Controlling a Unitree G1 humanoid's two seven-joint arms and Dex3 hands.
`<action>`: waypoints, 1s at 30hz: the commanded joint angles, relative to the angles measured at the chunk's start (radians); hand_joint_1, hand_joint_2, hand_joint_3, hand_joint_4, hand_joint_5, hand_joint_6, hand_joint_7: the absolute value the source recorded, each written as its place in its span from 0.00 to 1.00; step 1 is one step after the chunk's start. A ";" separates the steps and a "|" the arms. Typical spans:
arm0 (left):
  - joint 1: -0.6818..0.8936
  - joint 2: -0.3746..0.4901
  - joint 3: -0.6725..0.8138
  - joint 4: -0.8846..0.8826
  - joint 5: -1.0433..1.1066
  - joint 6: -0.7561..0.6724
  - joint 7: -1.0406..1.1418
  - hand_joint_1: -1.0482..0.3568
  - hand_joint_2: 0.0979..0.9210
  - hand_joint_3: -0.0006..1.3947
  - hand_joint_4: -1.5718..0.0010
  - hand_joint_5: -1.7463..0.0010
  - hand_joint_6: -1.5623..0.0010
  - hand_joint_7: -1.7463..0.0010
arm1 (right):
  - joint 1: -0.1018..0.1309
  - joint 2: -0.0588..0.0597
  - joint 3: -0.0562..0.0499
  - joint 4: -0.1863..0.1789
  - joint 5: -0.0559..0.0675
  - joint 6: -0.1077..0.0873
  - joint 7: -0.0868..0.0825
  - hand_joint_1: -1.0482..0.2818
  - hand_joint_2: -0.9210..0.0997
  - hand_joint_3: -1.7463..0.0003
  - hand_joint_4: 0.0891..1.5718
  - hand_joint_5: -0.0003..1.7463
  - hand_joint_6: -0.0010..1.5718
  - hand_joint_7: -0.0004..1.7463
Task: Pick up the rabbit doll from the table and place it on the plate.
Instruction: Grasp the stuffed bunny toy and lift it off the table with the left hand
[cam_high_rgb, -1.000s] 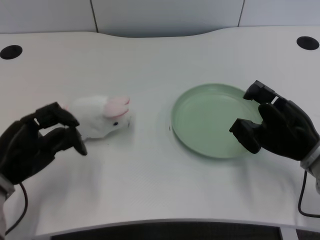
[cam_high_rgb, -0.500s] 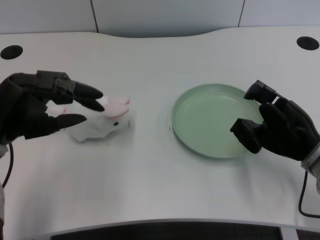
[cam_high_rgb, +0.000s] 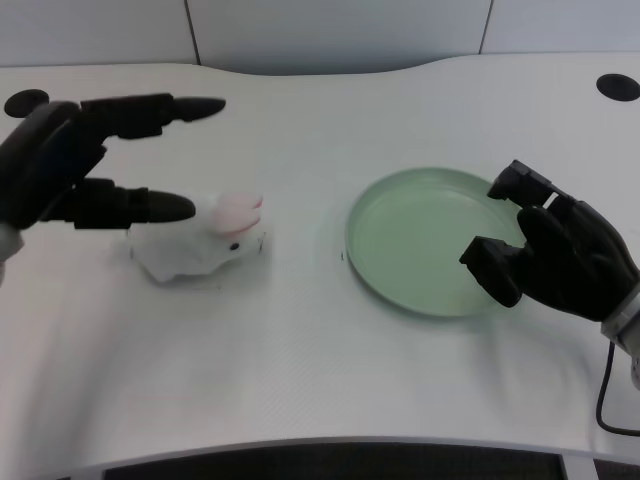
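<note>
The white rabbit doll (cam_high_rgb: 200, 244) with pink ears lies on the table left of centre, its head pointing right. My left hand (cam_high_rgb: 70, 165) hovers above and left of it, fingers spread wide and stretched toward the right, holding nothing; the lower finger overlaps the doll's back in the picture and hides part of it. The pale green plate (cam_high_rgb: 425, 238) sits right of centre with nothing on it.
My right hand (cam_high_rgb: 560, 255) rests by the plate's right rim, fingers curled. Two round black holes (cam_high_rgb: 616, 86) sit in the table's far corners. A black cable (cam_high_rgb: 606, 395) hangs at the right front edge.
My left hand has risen from the table beside the doll, moved farther back, and spread its fingers wide above it. The doll and plate stay put.
</note>
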 joint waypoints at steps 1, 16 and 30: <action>-0.080 0.024 -0.088 0.163 0.095 0.025 0.155 0.17 1.00 0.04 0.78 1.00 0.77 1.00 | 0.015 -0.010 -0.005 -0.005 0.001 -0.002 -0.004 0.39 0.00 0.96 0.64 1.00 0.49 1.00; -0.224 -0.064 -0.350 0.461 0.180 0.295 0.322 0.05 1.00 0.09 0.85 0.98 0.88 0.99 | 0.018 -0.008 -0.004 -0.008 0.000 -0.014 -0.003 0.37 0.00 0.96 0.64 1.00 0.50 1.00; -0.225 -0.124 -0.467 0.515 0.217 0.511 0.327 0.13 0.98 0.03 0.76 0.97 0.84 0.99 | 0.021 -0.012 -0.003 -0.012 0.001 -0.002 0.007 0.38 0.00 0.96 0.64 1.00 0.49 1.00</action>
